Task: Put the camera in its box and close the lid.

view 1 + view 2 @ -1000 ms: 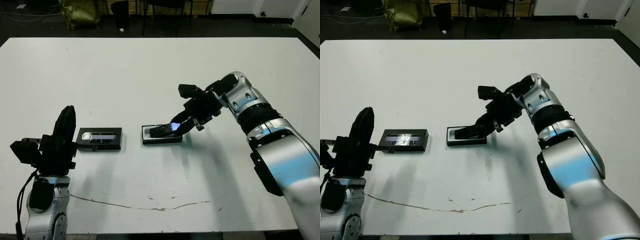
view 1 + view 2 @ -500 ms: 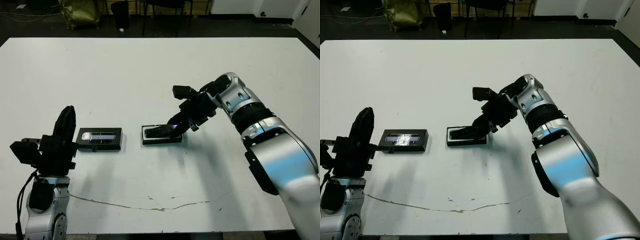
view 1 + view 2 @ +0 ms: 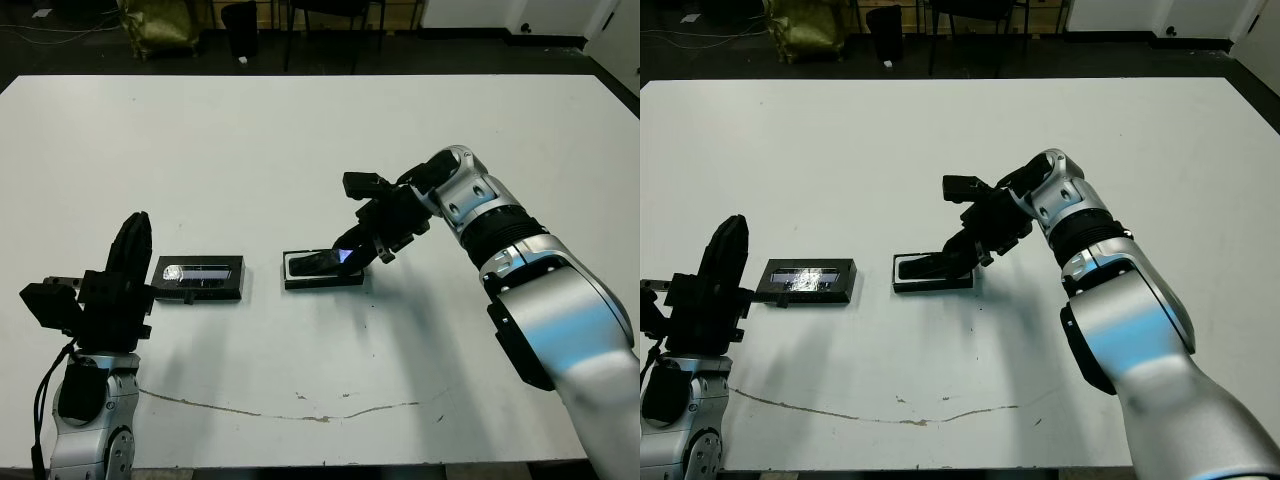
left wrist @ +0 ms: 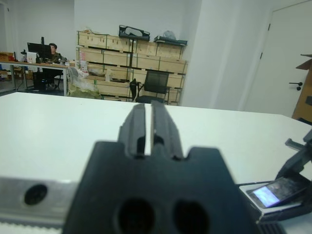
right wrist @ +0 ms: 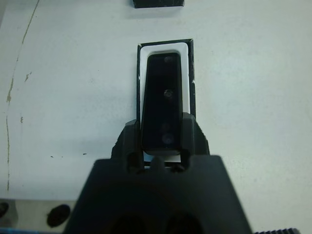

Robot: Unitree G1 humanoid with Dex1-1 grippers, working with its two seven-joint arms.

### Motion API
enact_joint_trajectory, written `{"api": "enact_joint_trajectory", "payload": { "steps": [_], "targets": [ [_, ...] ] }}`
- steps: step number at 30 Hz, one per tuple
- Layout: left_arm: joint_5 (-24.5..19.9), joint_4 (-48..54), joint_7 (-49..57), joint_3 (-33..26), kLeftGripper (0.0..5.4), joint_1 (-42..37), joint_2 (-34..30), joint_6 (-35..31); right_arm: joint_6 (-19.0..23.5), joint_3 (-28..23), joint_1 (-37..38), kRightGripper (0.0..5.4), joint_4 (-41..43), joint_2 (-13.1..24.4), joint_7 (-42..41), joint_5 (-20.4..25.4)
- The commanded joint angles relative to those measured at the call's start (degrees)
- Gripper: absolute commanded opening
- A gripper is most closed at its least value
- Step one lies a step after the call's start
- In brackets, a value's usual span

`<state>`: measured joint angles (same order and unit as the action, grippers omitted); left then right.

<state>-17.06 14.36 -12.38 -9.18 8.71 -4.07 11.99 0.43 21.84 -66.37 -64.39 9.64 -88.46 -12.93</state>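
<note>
On the left, our left gripper [image 3: 128,262] points forward, nearly level, fingers pressed together on nothing, beside the flat glossy lid [image 3: 200,277]. Our right gripper [image 5: 162,141] clamps the slim black camera [image 5: 163,107], tilted over the white-lined box [image 5: 141,73] (alignment clear only from the wrist).

We see a white table [image 3: 300,140] with a thin brownish scratch line [image 3: 300,412] near its front edge. Beyond it, dark floor [image 3: 90,60], chair legs [image 3: 330,30], an olive bag [image 3: 160,25]. Left wrist view: white walls, stacked wooden crates [image 4: 126,63], black office chair [image 4: 155,85], door [image 4: 287,58], person at desk [image 4: 51,51].
</note>
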Motion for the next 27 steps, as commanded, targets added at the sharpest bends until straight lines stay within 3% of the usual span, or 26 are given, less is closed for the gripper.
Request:
{"api": "enact_joint_trajectory", "payload": {
  "steps": [1,5,16,22,27],
  "targets": [
    [0.39,-0.89,-0.07,0.05,0.00,0.74,-0.17,-0.16,-0.64,0.29,0.17,0.58,0.48,-0.49,-0.90,0.11],
    [-0.08,-0.36,0.22,0.13,0.00,0.81,0.02,-1.10,-3.73,0.56,0.23,1.46,1.13,0.02,-1.08,-0.10],
    [0.78,-0.20,0.60,0.26,0.00,0.65,-0.13,-1.13,-2.29,-0.36,-0.31,3.88,0.24,-0.18,-3.60,0.98],
    [0.20,-0.61,-0.03,0.15,0.00,0.60,-0.20,-0.79,-3.94,-0.06,-0.13,5.23,0.72,0.01,-3.32,0.75],
    [0.46,-0.63,0.14,0.07,0.00,0.80,-0.16,-0.75,-2.82,-0.49,-0.09,5.39,0.63,0.22,-3.56,1.17]
  ]
}}
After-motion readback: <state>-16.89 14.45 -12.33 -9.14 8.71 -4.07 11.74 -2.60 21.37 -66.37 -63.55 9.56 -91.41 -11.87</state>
